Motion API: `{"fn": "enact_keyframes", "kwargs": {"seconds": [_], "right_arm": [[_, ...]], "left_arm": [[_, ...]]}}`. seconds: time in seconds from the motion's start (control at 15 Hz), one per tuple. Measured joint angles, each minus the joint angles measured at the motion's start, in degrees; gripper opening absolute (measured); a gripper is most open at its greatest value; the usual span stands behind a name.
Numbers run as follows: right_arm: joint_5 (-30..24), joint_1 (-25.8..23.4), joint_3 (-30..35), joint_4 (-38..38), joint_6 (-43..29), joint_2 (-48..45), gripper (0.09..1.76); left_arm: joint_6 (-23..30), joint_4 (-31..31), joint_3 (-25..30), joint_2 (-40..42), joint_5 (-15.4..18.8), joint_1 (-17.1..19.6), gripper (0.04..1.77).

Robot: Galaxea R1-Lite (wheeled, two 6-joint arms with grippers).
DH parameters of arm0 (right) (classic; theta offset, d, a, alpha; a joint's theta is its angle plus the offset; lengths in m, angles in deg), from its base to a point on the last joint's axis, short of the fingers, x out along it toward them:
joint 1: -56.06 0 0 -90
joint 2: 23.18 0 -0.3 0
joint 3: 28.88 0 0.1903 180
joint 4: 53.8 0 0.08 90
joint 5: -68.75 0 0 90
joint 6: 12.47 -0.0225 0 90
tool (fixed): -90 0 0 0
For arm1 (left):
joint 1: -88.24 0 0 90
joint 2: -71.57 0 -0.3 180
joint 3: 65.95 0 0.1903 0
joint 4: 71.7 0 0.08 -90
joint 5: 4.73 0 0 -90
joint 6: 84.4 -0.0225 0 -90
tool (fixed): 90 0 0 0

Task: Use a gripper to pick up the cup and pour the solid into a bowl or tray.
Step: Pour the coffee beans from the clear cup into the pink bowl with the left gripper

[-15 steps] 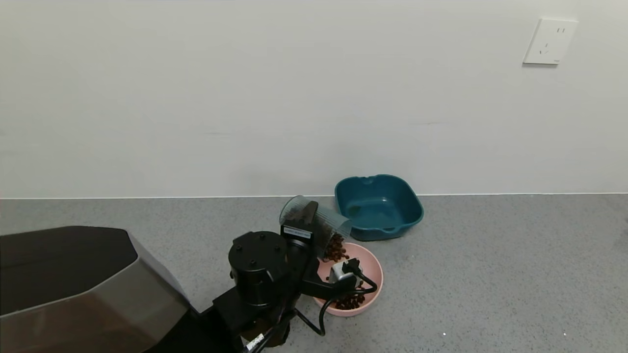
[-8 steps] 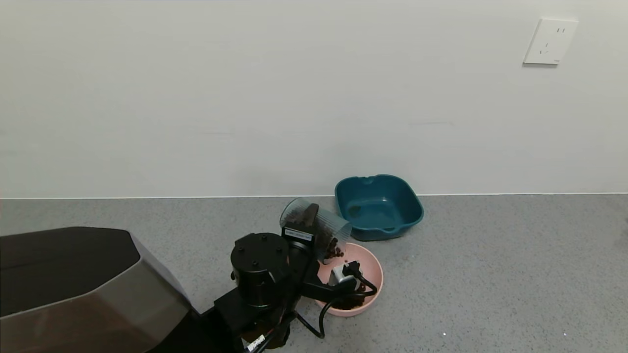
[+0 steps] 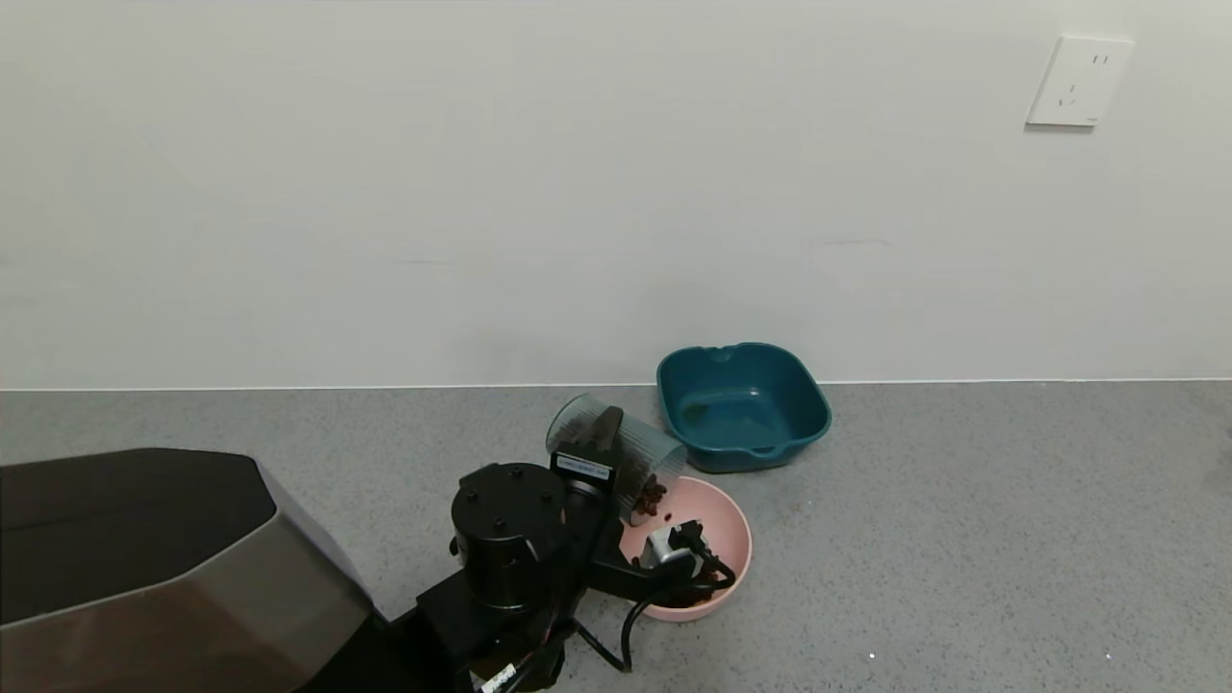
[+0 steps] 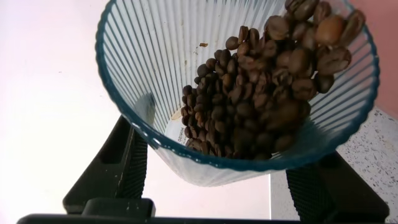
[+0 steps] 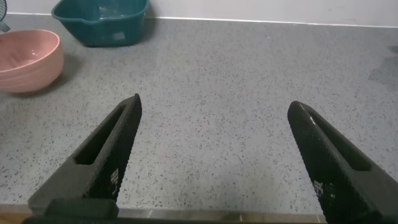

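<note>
My left gripper (image 3: 602, 452) is shut on the translucent blue-green ribbed cup (image 3: 616, 452) and holds it tipped, mouth down toward the round pale pink bowl (image 3: 733, 539). Dark reddish-brown pieces of the solid (image 3: 653, 495) sit at the cup's mouth, and more lie in the bowl under my wrist. In the left wrist view the cup (image 4: 155, 68) fills the frame between my fingers (image 4: 124, 168), with the solid (image 4: 267, 93) heaped at its lower rim above the pink bowl. My right gripper (image 5: 214, 146) is open and empty over bare counter.
A dark teal squarish tray (image 3: 743, 406) stands just behind the bowl against the white wall; it also shows in the right wrist view (image 5: 102, 18), next to the pink bowl (image 5: 28, 59). Grey speckled counter (image 3: 962, 539) stretches to the right.
The cup has tipped a little further and sunk slightly toward the bowl. Fewer pieces show at its mouth; more have fallen into the bowl. The right arm has not moved.
</note>
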Motion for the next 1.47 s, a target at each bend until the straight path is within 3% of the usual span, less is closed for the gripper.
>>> {"fn": "enact_keyframes", "kwargs": {"seconds": [1.0,1.47], "right_arm": [[0.0,0.0,0.0,0.0,0.0,0.0,1.71],[0.0,0.0,0.0,0.0,0.0,0.0,1.71]], "left_arm": [[0.4,0.1,0.6,0.4,0.0,0.5,1.27],[4.8,0.1,1.0,1.8,2.6,0.5,1.27]]}}
